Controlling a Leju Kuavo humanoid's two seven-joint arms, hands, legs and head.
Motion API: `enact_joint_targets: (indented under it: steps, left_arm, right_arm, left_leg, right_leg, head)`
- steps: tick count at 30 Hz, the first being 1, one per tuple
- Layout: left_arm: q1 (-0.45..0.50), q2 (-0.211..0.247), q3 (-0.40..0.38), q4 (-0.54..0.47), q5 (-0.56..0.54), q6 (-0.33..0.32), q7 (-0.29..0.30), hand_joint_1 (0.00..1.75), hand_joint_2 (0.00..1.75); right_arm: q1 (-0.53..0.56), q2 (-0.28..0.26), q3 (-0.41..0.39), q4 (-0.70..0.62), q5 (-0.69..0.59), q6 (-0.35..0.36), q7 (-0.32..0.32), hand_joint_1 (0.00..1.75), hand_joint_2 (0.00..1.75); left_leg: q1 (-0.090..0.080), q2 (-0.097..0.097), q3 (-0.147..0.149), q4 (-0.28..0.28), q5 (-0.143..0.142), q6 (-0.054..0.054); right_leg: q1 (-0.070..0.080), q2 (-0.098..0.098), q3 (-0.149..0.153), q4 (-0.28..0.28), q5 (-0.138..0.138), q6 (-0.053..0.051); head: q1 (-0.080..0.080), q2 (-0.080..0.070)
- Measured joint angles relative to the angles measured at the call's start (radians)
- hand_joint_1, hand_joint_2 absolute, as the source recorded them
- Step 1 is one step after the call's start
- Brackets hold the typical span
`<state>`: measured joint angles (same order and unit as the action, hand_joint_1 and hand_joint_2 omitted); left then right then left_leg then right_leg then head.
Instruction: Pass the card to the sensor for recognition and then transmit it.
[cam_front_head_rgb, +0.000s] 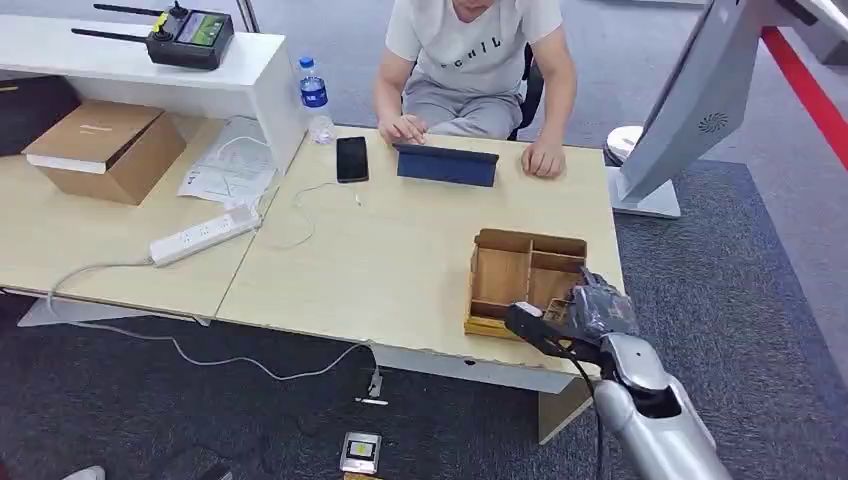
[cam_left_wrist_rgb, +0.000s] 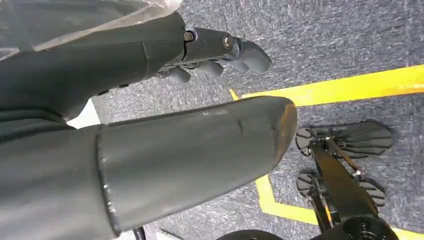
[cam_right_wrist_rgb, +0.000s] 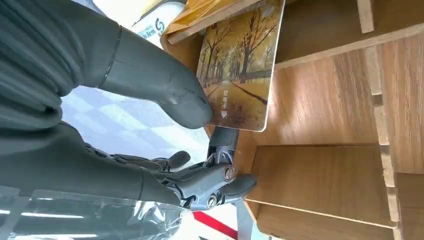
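The right hand (cam_right_wrist_rgb: 165, 130) pinches the card (cam_right_wrist_rgb: 240, 70), apparently by its edge, to lift it from the wooden box (cam_right_wrist_rgb: 325, 115), while the left hand (cam_left_wrist_rgb: 200, 55) hangs idle, fingers held open around nothing.

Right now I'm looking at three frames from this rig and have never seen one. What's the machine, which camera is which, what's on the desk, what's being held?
It is a two-legged humanoid robot with two silver arms, each ending in a many-fingered hand.

The head view looks down from high on its body. The other two views come from cameras at the wrists.

On the table lie a wooden divided box, a phone, a tablet that a seated person is using, a power strip and a cardboard box.

The right hand is at the wooden box. The right wrist view shows its thumb pressed on a card with an autumn-trees picture, at the box's wall.

The left hand hangs over the carpet, holding nothing.
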<state>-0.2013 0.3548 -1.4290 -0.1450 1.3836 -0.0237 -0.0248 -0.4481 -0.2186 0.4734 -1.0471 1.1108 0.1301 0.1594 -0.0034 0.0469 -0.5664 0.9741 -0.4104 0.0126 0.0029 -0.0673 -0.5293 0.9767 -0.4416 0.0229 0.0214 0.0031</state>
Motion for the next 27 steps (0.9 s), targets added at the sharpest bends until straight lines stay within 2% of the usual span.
enact_joint_targets:
  steps: [6, 27]
  left_arm:
    - [0.001, 0.000, 0.000, 0.000, 0.000, -0.003, -0.013, 0.00, 0.00]
    - [0.001, 0.000, -0.001, 0.000, 0.000, -0.013, -0.024, 0.00, 0.00]
  right_arm:
    - [-0.012, -0.016, -0.026, -0.013, 0.002, -0.040, -0.026, 1.75, 1.75]
    - [-0.038, -0.031, -0.069, -0.050, 0.018, -0.055, -0.040, 1.75, 1.75]
  left_leg:
    - [0.000, 0.000, 0.000, 0.000, 0.000, 0.000]
    - [0.000, 0.000, 0.000, 0.000, 0.001, 0.000]
  right_leg:
    - [0.000, 0.000, 0.000, 0.000, 0.001, 0.000]
    - [0.000, 0.000, 0.000, 0.000, 0.001, 0.000]
  head:
    - [0.000, 0.000]
    - [0.000, 0.000]
